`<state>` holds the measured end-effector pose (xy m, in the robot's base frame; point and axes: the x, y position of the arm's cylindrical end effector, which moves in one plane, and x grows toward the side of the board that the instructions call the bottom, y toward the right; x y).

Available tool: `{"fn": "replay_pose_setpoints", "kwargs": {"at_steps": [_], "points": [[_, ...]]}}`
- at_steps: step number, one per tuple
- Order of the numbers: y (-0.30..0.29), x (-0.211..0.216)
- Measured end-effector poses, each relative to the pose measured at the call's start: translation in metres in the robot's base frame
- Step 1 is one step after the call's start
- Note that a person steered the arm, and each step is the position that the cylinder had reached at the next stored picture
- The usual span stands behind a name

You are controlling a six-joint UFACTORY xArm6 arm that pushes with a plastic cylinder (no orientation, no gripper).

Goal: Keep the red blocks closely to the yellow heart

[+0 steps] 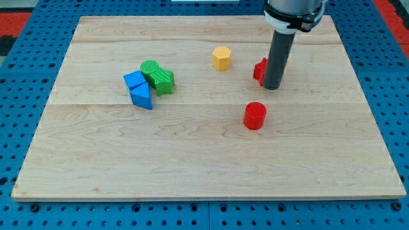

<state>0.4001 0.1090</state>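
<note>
My tip (pixel 271 87) rests on the board at the view's upper right. A red block (pixel 259 69), its shape mostly hidden, touches the rod's left side. A red cylinder (pixel 255 115) stands apart, below and slightly left of the tip. A yellow hexagon-like block (pixel 221 57) sits left of the tip, a short gap from the hidden red block. No yellow heart shows clearly; the rod may be hiding it.
Left of centre is a tight cluster: a green cylinder (pixel 150 68), a green star-like block (pixel 163 82), a blue cube (pixel 134 80) and a blue wedge (pixel 142 97). The wooden board (pixel 192 166) lies on a blue pegboard surface.
</note>
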Motion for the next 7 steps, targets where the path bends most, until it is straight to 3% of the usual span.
{"fn": "replay_pose_setpoints", "kwargs": {"at_steps": [1,2,3,5,6,7], "points": [[-0.061,0.007],[-0.072,0.058],[-0.060,0.092],[0.026,0.027],[0.021,0.056],[0.067,0.066]]}}
